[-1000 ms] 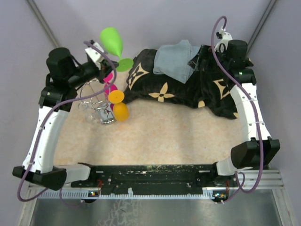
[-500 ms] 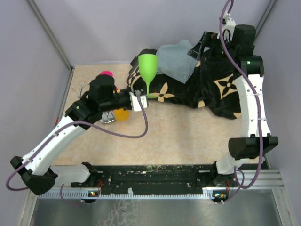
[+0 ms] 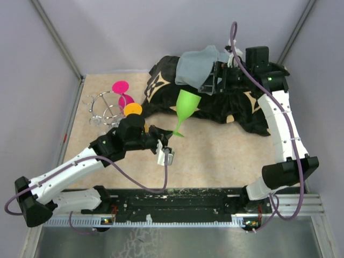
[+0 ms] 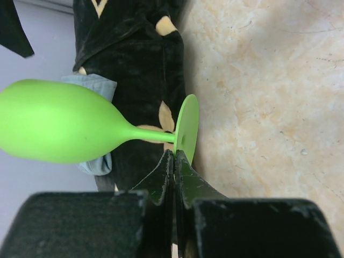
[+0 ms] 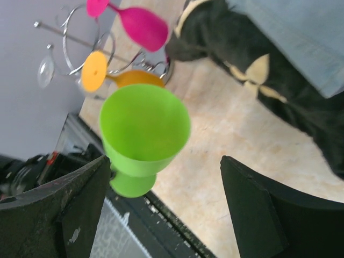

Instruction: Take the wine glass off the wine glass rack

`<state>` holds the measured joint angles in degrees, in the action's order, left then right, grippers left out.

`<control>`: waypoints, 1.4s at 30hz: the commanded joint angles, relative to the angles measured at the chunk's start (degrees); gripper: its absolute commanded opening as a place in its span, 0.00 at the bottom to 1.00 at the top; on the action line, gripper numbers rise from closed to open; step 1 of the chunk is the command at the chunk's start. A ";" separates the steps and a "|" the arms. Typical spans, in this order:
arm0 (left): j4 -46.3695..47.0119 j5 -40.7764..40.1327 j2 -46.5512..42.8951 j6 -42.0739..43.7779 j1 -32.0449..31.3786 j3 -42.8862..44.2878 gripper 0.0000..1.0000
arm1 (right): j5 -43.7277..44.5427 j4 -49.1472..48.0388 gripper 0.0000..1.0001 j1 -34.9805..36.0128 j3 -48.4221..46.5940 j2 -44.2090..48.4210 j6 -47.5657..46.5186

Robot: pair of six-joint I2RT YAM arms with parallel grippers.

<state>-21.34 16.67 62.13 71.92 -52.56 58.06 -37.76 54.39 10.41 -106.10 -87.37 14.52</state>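
**Operator:** Left gripper (image 4: 174, 156) status?

**Technician:** Fingers pressed together on the foot rim of the green wine glass (image 4: 59, 121).

**Operator:** Glass position?

**Technician:** Centre of the top view, off and well apart from the wine glass rack (image 3: 102, 107) at upper left. The rack carries a pink glass (image 3: 121, 88) and an orange glass (image 3: 133, 109).

**Operator:** Right gripper (image 5: 166, 166)?

**Technician:** Fingers spread wide, holding nothing, over the black cloth (image 3: 236, 107) at upper right.

I record a beige speckled table top (image 3: 226, 156). At my far left the chrome wine glass rack (image 3: 103, 110) stands directly on it. A black garment (image 3: 236, 105) with cream flower motifs lies across the far side, towards my right.
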 commanded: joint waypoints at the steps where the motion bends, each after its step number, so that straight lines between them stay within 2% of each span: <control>1: 6.30 2.25 -2.12 9.46 -0.78 -4.72 0.00 | -7.52 2.08 0.84 2.04 2.37 5.07 -1.77; 5: 10.72 2.47 -2.94 15.27 -0.85 -10.15 0.00 | -8.03 4.55 0.84 3.30 5.29 6.64 -3.16; 12: 14.92 3.57 -2.74 19.15 -0.86 -14.26 0.00 | -6.40 5.96 0.85 3.64 4.87 6.99 -4.19; 27: 17.71 3.14 0.00 20.24 -1.06 -12.80 0.00 | -0.60 9.46 0.85 13.33 -0.19 -0.98 -7.54; 28: 18.03 2.85 0.15 20.35 -1.10 -12.82 0.00 | -0.62 9.61 0.76 13.66 0.03 -1.08 -7.72; 29: 18.34 2.47 0.29 20.51 -1.06 -12.80 0.00 | -0.83 9.77 0.63 13.86 0.47 -1.13 -7.92; 32: 19.85 1.49 0.36 20.61 -1.08 -12.95 0.00 | -0.85 10.26 0.09 13.93 1.79 -0.92 -8.16; 33: 20.59 1.05 0.37 20.72 -1.08 -13.24 0.00 | -0.64 10.40 0.00 13.93 2.20 -0.77 -8.19; 36: 24.67 -1.66 0.28 21.44 -1.08 -14.82 0.01 | -1.25 10.35 0.00 13.93 2.52 0.25 -8.41; 37: 26.96 -2.93 0.27 21.81 -1.08 -15.82 0.11 | -1.48 10.39 0.00 13.97 2.35 0.58 -8.42; 38: 30.70 -4.50 0.20 21.89 -1.11 -17.15 0.25 | -1.48 10.46 0.00 13.94 2.02 0.95 -8.45; 40: 37.85 -8.33 0.65 21.90 -1.06 -18.95 0.66 | 0.08 10.80 0.00 13.93 0.93 1.67 -8.74; 41: 39.52 -10.47 1.31 20.81 -1.10 -18.40 0.81 | 1.74 11.07 0.00 13.89 -0.06 1.95 -8.87; 42: 39.95 -12.77 2.15 18.40 -1.09 -16.60 0.90 | 3.91 11.49 0.00 13.74 -1.21 2.14 -8.97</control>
<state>5.67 12.56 63.02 92.99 -53.54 39.92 -38.48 65.39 23.88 -103.20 -88.64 7.18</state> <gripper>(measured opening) 0.724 0.032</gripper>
